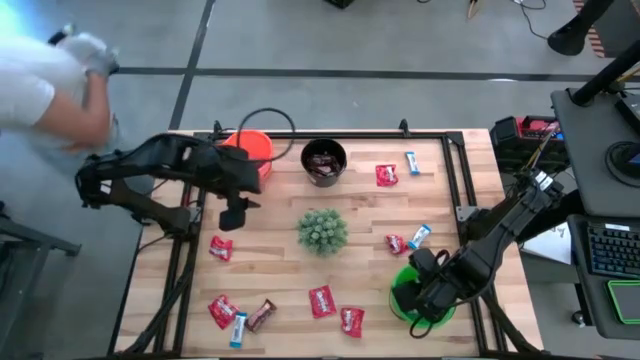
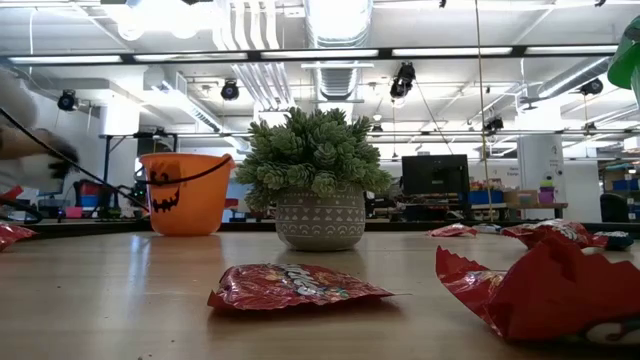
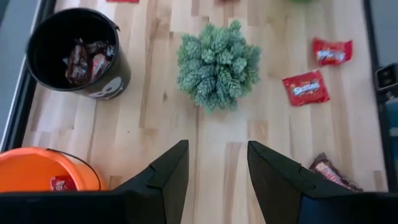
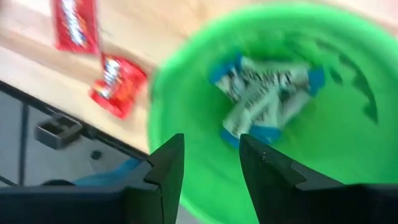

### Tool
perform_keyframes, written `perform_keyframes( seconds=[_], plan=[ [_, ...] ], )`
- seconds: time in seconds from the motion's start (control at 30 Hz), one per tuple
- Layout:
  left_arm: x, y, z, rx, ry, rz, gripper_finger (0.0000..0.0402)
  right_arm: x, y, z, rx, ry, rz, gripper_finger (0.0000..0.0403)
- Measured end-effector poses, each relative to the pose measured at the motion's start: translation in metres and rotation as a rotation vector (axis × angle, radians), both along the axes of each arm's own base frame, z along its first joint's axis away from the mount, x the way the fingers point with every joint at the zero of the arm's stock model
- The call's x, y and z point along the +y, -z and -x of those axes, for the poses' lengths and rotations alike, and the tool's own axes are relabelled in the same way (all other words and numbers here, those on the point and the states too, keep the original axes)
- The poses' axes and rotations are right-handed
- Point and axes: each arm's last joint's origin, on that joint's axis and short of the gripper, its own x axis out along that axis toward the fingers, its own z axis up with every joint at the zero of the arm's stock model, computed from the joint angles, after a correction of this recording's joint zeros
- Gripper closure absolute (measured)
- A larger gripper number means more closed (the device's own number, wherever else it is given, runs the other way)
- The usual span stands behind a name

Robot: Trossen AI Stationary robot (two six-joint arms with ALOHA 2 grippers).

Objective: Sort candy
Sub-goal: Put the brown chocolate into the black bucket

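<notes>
The right gripper (image 4: 208, 163), fingers spread and empty, hangs over the green bucket (image 1: 405, 298); the nearest blue candy (image 1: 419, 236) lies just beyond, long axis slanted.

Little readable print on the wrappers

A red candy wrapper (image 3: 306, 88) lying beside the plant reads "Skittles" in white letters; print on the other wrappers and buckets cannot be made out.

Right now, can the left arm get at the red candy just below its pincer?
Probably yes. The left pincer hangs open near the red candy, with only bare table between them.
</notes>
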Motion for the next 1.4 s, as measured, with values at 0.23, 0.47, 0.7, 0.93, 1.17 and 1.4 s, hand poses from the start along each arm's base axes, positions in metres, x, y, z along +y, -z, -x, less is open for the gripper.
perform_keyframes(
  seconds=[0.23, 0.47, 0.7, 0.93, 1.17, 1.4],
  plan=[
    [0.0, -0.014, 0.026, -0.084, -0.019, 0.044, 0.0256, -0.018, -0.006, -0.013, -0.13, 0.033, 0.156, 0.0261],
    [0.0, -0.017, 0.032, -0.102, -0.021, 0.046, 0.0256, -0.048, -0.01, -0.029, -0.16, -0.012, 0.276, 0.0255],
    [0.0, -0.014, 0.036, -0.054, -0.085, 0.094, 0.0256, -0.089, -0.02, -0.04, -0.168, -0.081, 0.348, 0.0255],
    [-0.006, -0.009, 0.033, 0.037, -0.127, 0.356, 0.0246, -0.129, -0.044, -0.029, -0.236, -0.116, 0.465, 0.0252],
    [-0.007, -0.003, 0.023, 0.106, -0.24, 0.448, 0.02, -0.151, -0.072, 0.0, -0.328, -0.218, 0.531, 0.0252],
    [-0.006, 0.013, 0.014, 0.236, -0.485, 0.399, 0.0179, -0.157, -0.087, 0.022, -0.396, -0.321, 0.579, 0.0252]
  ],
)
